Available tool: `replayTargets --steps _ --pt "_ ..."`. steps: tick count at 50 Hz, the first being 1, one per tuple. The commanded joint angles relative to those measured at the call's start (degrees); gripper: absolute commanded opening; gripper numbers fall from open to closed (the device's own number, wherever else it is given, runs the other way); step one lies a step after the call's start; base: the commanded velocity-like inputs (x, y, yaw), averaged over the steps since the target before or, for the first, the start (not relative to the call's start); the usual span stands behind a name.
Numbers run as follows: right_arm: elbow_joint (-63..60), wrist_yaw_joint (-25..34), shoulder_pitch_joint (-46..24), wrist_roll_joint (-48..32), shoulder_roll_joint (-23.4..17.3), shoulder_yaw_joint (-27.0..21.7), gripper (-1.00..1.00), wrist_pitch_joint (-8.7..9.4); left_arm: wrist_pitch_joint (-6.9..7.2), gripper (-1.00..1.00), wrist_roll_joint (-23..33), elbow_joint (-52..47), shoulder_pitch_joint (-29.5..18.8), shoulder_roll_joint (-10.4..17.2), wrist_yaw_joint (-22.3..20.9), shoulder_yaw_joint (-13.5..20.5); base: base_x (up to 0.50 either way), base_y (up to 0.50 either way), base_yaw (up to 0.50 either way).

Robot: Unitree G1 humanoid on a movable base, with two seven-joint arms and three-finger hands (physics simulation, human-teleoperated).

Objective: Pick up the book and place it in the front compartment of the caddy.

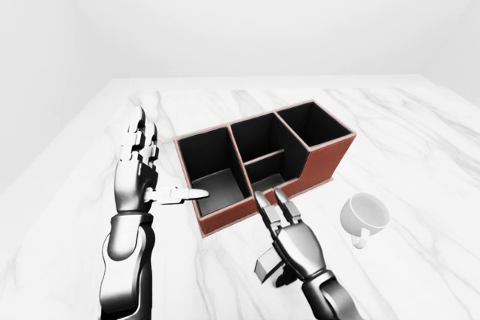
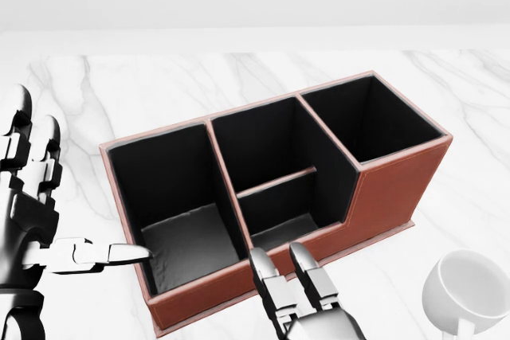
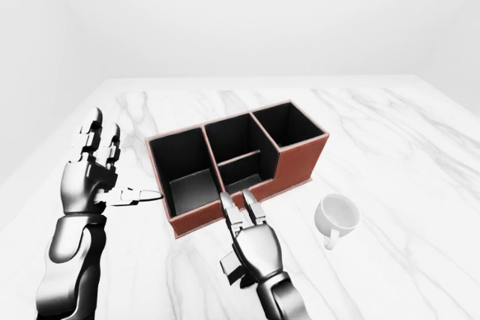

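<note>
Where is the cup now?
In the left-eye view the cup stands on the marble table at lower right, right of the caddy, apart from it.

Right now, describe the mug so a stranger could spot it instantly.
On the white marble table, find the red-brown caddy with black compartments. Lower right of it in the left-eye view, apart from it, stands the mug: the only plain white, round, handled thing there.
</note>
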Motion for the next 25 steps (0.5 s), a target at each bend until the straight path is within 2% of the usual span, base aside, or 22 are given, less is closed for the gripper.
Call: replayTargets --steps 1,25 --pt "0.8 -0.5 -0.1 -0.1 0.0 0.2 1.00 0.00 0.00 1.00 0.0 0.0 0.1 0.0 0.0 0.0 0.00 0.00 0.00" --pt "2.6 -1.4 -0.6 -0.4 0.1 0.1 1.00 0.00 0.00 1.00 0.0 -0.3 0.0 0.0 0.0 0.1 0.00 0.00 0.00"
